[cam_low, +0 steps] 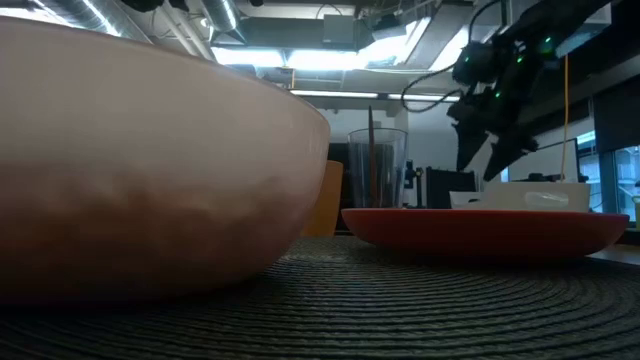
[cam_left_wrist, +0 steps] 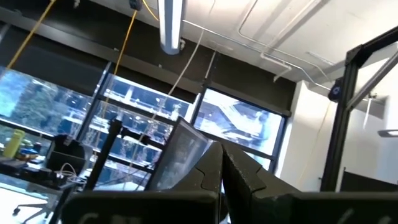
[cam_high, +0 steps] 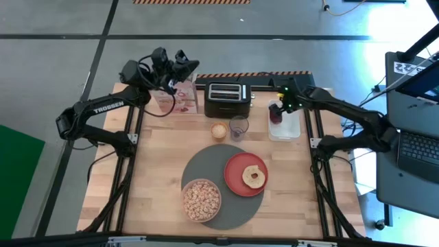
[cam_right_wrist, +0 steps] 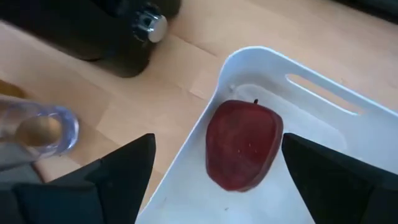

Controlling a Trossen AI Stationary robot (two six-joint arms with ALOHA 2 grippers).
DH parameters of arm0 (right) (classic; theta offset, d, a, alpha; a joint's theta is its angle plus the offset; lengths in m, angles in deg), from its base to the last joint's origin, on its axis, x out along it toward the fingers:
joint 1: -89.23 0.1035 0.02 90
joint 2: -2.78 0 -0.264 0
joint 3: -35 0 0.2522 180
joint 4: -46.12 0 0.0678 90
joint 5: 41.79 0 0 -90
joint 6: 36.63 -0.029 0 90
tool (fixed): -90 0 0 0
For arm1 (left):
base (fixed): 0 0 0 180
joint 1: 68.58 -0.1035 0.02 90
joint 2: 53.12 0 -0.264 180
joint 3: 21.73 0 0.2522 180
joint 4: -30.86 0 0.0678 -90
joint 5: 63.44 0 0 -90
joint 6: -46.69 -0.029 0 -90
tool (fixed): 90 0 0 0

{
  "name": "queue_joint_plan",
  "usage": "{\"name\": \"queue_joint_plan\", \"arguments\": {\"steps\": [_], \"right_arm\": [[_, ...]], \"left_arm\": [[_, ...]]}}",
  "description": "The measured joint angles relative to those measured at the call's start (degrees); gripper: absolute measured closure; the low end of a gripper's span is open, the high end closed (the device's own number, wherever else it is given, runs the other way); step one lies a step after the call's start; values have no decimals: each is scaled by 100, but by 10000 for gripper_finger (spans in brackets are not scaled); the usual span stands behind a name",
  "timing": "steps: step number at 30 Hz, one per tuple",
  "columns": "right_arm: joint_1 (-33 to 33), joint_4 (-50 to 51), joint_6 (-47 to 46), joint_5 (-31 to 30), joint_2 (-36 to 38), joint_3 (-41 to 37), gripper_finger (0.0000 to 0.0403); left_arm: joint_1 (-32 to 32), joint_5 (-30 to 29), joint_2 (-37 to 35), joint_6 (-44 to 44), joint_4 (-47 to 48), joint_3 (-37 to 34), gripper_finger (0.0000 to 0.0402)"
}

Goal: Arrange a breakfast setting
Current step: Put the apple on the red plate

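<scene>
From above, the round dark-grey mat lay at the near middle of the wooden table, carrying the red plate with a bagel half on its right part and the pale bowl of tan cereal at its near left edge, apparently grouped so the setting read as one place. The right gripper hung over a white tray at the far right, where the dark-red fruit sat; the left gripper waited raised beyond the far left edge, near a black toaster. At table height, the bowl's smooth matte wall filled the left, the mat showed woven ribbing, and the plate's glossy rim stood before a clear glass. The left wrist camera showed its fingers pressed together, holding nothing. The right wrist camera showed its fingers spread wide to either side of the rounded, smooth-skinned fruit without touching it, likely lined up to grasp it.
</scene>
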State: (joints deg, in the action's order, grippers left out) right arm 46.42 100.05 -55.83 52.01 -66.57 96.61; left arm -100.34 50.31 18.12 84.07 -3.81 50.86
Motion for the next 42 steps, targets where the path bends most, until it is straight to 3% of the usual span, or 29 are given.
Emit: {"name": "queue_joint_plan", "arguments": {"steps": [14, 21, 26, 37, 42], "right_arm": [[3, -29, -192, -268, -958, 0, 135], [3, -53, -199, -427, -1222, 13, 154], [3, -84, -199, -427, -1322, 23, 146], [5, -112, -155, -395, -1365, -15, 72], [5, -190, -238, -587, -1365, -88, 65]], "left_arm": [[60, 109, 0, -1, -2, 0, 401], [60, 129, 0, 0, 0, 0, 401], [60, 250, 0, 0, 0, 0, 401], [60, 302, 0, 4, 0, 0, 401], [60, 302, 0, 7, 0, 0, 401]]}}
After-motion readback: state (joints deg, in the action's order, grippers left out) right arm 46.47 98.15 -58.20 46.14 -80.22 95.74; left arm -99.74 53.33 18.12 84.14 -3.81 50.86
